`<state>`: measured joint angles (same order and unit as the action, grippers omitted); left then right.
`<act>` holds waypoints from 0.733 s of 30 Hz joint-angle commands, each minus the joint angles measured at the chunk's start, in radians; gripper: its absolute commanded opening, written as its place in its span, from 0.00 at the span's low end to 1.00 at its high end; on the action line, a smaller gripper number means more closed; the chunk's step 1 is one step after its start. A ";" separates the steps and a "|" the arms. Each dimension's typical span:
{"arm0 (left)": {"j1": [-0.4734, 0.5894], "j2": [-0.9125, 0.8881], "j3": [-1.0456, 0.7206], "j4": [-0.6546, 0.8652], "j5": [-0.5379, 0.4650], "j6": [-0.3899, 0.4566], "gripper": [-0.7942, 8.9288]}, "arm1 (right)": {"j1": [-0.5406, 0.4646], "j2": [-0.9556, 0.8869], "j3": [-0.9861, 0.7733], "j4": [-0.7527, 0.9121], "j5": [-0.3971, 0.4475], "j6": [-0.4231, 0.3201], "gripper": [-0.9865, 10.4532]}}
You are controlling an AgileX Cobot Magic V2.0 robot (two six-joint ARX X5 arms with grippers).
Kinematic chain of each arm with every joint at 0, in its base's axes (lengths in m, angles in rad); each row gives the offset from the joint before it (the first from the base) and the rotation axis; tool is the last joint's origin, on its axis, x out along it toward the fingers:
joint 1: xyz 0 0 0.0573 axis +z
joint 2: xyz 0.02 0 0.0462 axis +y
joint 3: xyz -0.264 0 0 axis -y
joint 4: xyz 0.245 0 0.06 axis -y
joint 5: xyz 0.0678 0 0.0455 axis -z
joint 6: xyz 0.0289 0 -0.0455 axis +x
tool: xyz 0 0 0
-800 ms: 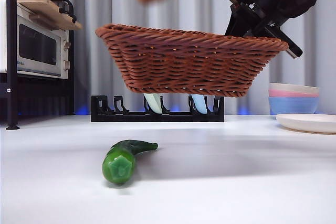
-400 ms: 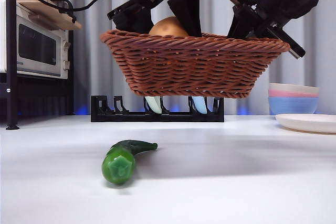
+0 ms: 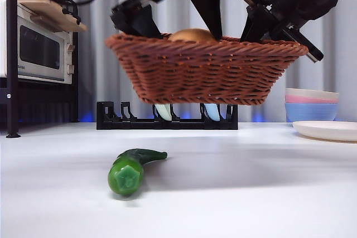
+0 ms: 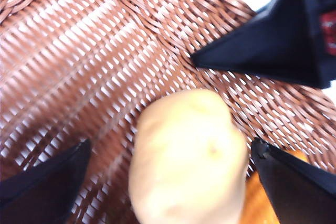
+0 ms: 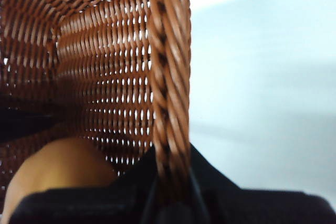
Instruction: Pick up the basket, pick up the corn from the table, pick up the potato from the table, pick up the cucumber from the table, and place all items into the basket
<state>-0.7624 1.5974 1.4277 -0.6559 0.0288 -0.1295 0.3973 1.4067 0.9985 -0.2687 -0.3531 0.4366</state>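
Above the basket (image 3: 203,68), left gripper (image 4: 168,150) jaws spread around potato (image 4: 186,163); right gripper (image 5: 169,190) jaws clamp the rim.

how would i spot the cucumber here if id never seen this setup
Start from the big brown wicker basket that the right gripper holds up off the white table by its rim. Look down to the bare tabletop below its left part: the cucumber lies there alone, blunt end toward the camera. It is the only glossy dark green thing, unlike the tan potato inside the basket.
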 commanded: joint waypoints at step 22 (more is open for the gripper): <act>-0.159 -0.501 -0.144 -0.527 -0.242 -0.195 0.66 | -0.143 -0.005 0.035 0.058 -0.016 0.022 0.07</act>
<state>-0.9165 1.0973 1.3136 -1.1923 -0.2028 -0.2714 0.2604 1.4067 1.0199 -0.2317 -0.3595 0.4389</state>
